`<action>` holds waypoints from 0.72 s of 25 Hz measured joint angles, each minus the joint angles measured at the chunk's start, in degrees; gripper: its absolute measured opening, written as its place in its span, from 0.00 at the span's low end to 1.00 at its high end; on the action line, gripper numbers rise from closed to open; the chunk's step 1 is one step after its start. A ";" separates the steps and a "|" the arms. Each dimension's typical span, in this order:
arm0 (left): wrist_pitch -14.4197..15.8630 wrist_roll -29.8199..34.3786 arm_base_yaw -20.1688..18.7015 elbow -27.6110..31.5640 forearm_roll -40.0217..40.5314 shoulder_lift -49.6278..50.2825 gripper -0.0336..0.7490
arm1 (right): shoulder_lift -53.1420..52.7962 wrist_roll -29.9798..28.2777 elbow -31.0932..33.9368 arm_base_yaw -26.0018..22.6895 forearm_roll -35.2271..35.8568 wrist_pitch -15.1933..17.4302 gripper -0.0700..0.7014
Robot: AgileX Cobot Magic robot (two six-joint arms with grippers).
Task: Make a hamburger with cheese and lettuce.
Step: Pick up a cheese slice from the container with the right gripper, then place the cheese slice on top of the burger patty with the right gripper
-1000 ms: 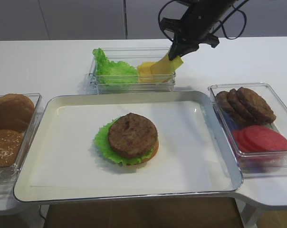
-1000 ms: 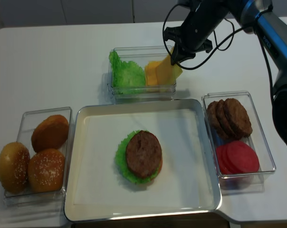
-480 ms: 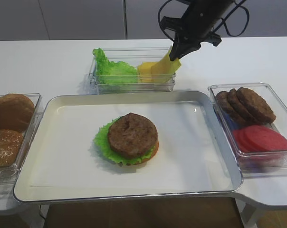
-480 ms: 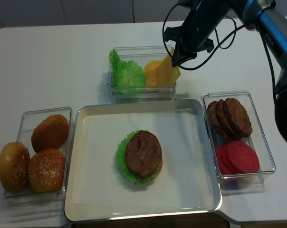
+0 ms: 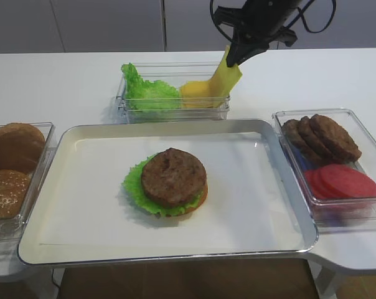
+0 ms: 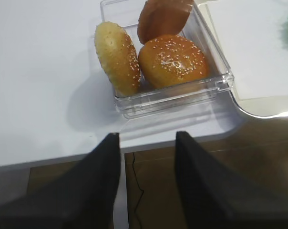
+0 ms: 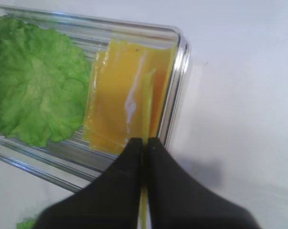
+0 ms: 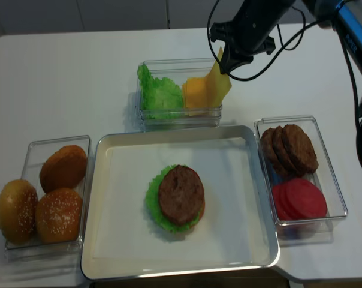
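Right gripper above the clear tub at the desk's far side, jaws clamped on one cheese slice lifted by its corner, hamburger mid-tray, left gripper jaws apart beside the buns.

White table. Metal tray at centre, lined with white paper. At 9 o'clock, clear bin with three buns. At 3 o'clock, clear bin holding overlapping brown patties toward 12 and red tomato slices toward 6. At 12 o'clock, a clear container.
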 joint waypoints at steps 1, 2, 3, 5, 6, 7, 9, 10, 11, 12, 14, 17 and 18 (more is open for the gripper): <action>0.00 0.00 0.00 0.00 0.00 0.00 0.41 | -0.11 0.00 0.00 0.00 0.00 0.00 0.14; 0.00 0.00 0.00 0.00 0.00 0.00 0.41 | -0.11 0.00 0.00 0.00 0.00 0.00 0.14; 0.00 0.00 0.00 0.00 0.00 0.00 0.41 | -0.11 0.00 0.00 0.00 0.00 0.00 0.14; 0.00 0.00 0.00 0.00 0.00 0.00 0.41 | -0.19 0.00 0.00 0.00 0.27 0.00 0.14; 0.00 0.00 0.00 0.00 0.00 0.00 0.41 | -0.19 0.00 0.00 0.00 0.75 0.00 0.14; 0.00 0.00 0.00 0.00 0.00 0.00 0.41 | -0.19 0.00 0.00 0.00 1.24 0.00 0.14; 0.00 0.00 0.00 0.00 0.00 0.00 0.41 | -0.32 0.00 0.00 0.00 1.74 0.03 0.14; 0.00 0.00 0.00 0.00 0.00 0.00 0.41 | -0.45 0.00 0.00 0.00 1.75 0.03 0.14; 0.00 0.00 0.00 0.00 0.00 0.00 0.41 | -0.56 0.00 0.00 0.00 1.83 0.03 0.14; 0.00 0.00 0.00 0.00 0.00 0.00 0.41 | -0.66 0.00 0.00 0.00 1.83 0.03 0.14; 0.00 0.00 0.00 0.00 0.00 0.00 0.41 | -0.92 0.00 0.00 0.00 2.51 0.03 0.14; 0.00 0.00 0.00 0.00 0.00 0.00 0.41 | -1.16 0.00 0.00 0.00 3.60 0.03 0.14; 0.00 0.00 0.00 0.00 0.00 0.00 0.41 | -1.16 0.00 0.00 0.00 3.85 0.03 0.14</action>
